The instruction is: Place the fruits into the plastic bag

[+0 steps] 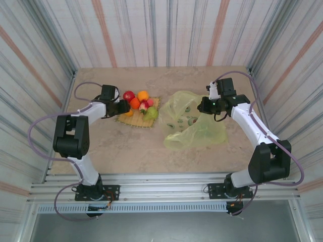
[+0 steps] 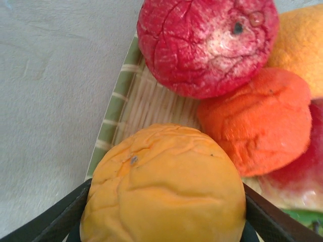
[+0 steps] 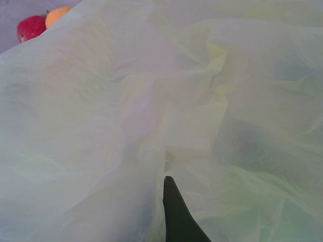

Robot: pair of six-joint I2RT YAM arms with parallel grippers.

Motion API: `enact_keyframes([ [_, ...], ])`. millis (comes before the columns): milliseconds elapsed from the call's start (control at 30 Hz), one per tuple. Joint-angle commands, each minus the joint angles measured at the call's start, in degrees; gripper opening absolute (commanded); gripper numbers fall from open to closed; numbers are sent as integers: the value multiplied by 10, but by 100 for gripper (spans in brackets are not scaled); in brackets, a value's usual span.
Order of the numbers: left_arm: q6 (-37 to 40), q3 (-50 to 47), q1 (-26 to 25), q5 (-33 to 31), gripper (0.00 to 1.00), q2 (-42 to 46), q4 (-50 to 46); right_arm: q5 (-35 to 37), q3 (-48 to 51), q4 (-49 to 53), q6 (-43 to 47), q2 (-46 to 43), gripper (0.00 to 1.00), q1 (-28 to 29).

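Observation:
Several fruits lie piled on the woven mat (image 1: pixel 142 122): a red one (image 1: pixel 128 96), an orange one (image 1: pixel 143 95), an orange-red one (image 1: pixel 135 103) and a green one (image 1: pixel 151 113). My left gripper (image 1: pixel 124 109) is at the mat's left edge, closing on a wrinkled yellow-orange fruit (image 2: pixel 164 186) with a dark finger at each side. The red fruit (image 2: pixel 207 43) and the orange-red fruit (image 2: pixel 257 118) lie just beyond it. The translucent yellow-green plastic bag (image 1: pixel 194 126) lies crumpled to the right. My right gripper (image 1: pixel 203 106) holds its upper right edge; one dark finger (image 3: pixel 177 214) shows against the film (image 3: pixel 151 101), the other is covered.
Striped walls close in the tabletop on three sides. A strip of bare table (image 1: pixel 162 121) separates the mat from the bag. Both arms reach inward from the near edge, and a metal rail (image 1: pixel 161 184) runs along the front.

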State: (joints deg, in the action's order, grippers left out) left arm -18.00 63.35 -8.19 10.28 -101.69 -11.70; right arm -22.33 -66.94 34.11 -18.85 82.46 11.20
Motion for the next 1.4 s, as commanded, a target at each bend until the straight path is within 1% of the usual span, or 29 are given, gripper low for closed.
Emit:
enact_keyframes([
  [0, -1, -28, 5, -4, 61, 69, 0, 2, 0, 11, 9, -4, 0, -3],
  [133, -11, -76, 2, 1, 58, 150, 2, 4, -1, 10, 9, -7, 0, -3],
  [233, -12, -108, -18, 8, 58, 218, 3, 4, -2, 9, 8, -5, 0, -2],
  [333, -5, -128, -71, 15, 57, 279, 2, 1, -3, 6, 7, 0, 0, -1],
  [367, -5, -133, -95, 19, 58, 294, 5, 0, -3, 4, 7, 2, 0, 0],
  [500, 1, -141, -193, 25, 56, 311, 37, -5, -6, -3, 3, 7, 0, 1],
  [600, 35, -130, -264, 6, 55, 290, 65, -18, -7, -11, -6, 10, 0, 3],
  [667, 63, -116, -300, -8, 55, 263, 75, -29, -7, -17, -15, 11, 0, 3],
  [867, 154, -61, -367, -24, 54, 170, 111, -43, -9, -20, -25, 12, 0, 11],
  [967, 198, -32, -384, -27, 54, 124, 118, -46, -9, -15, -25, 13, 0, 11],
  [1067, 216, -16, -390, -4, 54, 87, 138, -57, -11, -11, -27, 15, 0, 11],
  [1167, 229, -4, -400, 6, 55, 53, 156, -72, -10, -14, -38, 17, 0, 12],
  [1267, 239, 11, -413, -9, 57, 20, 175, -86, -7, -21, -49, 15, 0, 12],
  [1367, 233, 24, -425, -19, 58, -9, 199, -96, -4, -27, -60, 14, 0, 9],
])
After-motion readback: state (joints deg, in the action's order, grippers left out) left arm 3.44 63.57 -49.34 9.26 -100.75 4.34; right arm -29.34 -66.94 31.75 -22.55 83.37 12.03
